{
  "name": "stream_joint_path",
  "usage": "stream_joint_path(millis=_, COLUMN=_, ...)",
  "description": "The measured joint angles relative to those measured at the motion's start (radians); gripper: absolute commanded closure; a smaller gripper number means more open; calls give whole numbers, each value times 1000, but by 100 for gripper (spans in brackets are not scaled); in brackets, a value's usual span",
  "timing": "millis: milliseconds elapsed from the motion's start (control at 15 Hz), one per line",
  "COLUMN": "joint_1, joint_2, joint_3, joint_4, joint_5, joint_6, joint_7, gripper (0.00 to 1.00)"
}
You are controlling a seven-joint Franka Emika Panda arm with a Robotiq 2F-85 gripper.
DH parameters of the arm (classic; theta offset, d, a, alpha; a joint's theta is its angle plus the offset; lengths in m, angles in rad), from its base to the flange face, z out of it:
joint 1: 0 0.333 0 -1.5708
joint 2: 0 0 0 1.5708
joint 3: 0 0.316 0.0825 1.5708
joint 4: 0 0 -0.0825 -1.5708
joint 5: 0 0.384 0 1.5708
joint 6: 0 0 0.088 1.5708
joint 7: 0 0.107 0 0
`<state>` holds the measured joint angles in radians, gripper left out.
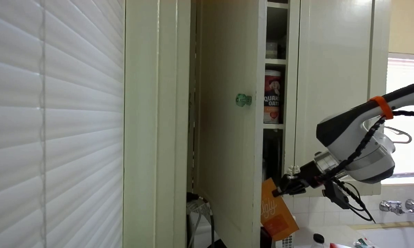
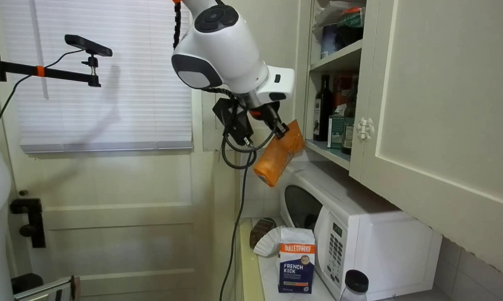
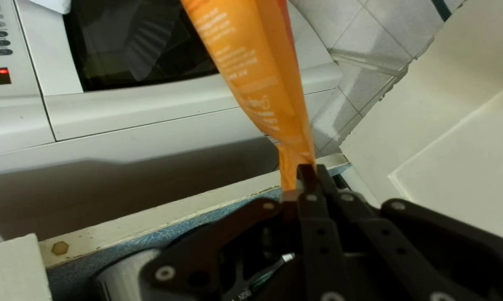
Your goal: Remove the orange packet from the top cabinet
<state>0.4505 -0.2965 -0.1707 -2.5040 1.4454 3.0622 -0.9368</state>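
The orange packet point(image 1: 277, 220) hangs tilted from my gripper point(image 1: 277, 193), just outside the open top cabinet point(image 1: 227, 144). In an exterior view the packet point(image 2: 278, 155) is in front of the bottom shelf's left end, above the microwave, and my gripper point(image 2: 281, 130) pinches it near its upper edge. The cabinet point(image 2: 440, 96) has its door swung open there. In the wrist view the packet point(image 3: 255, 71) runs up from the shut fingertips point(image 3: 316, 169), with the cabinet's shelf edge point(image 3: 163, 198) below and behind. Part of the packet is hidden behind the door in an exterior view point(image 1: 258, 206).
A white microwave point(image 2: 393, 251) stands on the counter under the cabinet. A Bulletproof coffee bag point(image 2: 296, 263), paper filters point(image 2: 269, 242) and a black-capped bottle point(image 2: 356, 282) stand before it. A dark bottle point(image 2: 322, 108) and boxes point(image 2: 336, 130) occupy the bottom shelf. Cables hang from the wrist.
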Motion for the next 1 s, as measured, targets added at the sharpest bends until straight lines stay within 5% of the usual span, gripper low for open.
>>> stream_joint_path(millis=600, joint_1=-17, joint_2=140, joint_3=-56, joint_4=81, joint_5=534, joint_6=-142, joint_7=-543, gripper=100)
stream_joint_path(millis=1000, joint_1=-43, joint_2=323, joint_3=-71, joint_4=102, joint_5=715, joint_6=-321, joint_7=-787, gripper=100)
